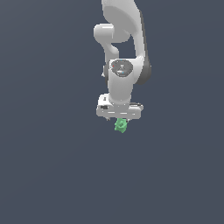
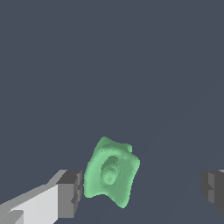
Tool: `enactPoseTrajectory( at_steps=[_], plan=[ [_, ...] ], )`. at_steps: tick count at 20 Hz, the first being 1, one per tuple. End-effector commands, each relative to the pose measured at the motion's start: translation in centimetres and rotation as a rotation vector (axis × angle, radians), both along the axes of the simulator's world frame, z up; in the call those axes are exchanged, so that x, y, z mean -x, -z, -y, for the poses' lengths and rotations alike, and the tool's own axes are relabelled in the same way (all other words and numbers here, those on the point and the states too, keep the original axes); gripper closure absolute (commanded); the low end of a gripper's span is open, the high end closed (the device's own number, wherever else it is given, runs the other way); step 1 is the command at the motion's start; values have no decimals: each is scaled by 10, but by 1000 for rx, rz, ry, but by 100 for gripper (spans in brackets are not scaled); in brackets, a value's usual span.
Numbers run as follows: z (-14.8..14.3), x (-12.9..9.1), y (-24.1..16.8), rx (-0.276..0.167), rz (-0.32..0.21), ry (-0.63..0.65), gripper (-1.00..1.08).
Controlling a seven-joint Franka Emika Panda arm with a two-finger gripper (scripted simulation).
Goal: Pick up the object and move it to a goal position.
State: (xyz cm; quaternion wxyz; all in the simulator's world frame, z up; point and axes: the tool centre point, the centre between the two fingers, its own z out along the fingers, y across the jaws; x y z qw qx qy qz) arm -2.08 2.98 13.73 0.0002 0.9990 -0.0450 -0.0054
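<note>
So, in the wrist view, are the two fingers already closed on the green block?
No: the green block sits near one of the fingers, and the other stands well apart from it.

A flat, uniform dark slate-blue surface fills the exterior view from edge to edge, with no seam, edge or texture visible anywhere. The only things seen against it are a white robot arm and a small bright green knobbly block, just below the centre of the frame. Whether the block rests on the surface or sits above it cannot be told; no shadow or contact line shows. In the wrist view the same plain surface forms the whole background behind the block.
</note>
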Motion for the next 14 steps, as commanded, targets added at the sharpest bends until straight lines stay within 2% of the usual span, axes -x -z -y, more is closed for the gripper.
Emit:
enactPoseTrajectory(
  at_steps=[1,14],
  plan=[
    [-5,6,8,0,2,52,-92],
    [-23,31,40,1,9,263,-92]
  ],
)
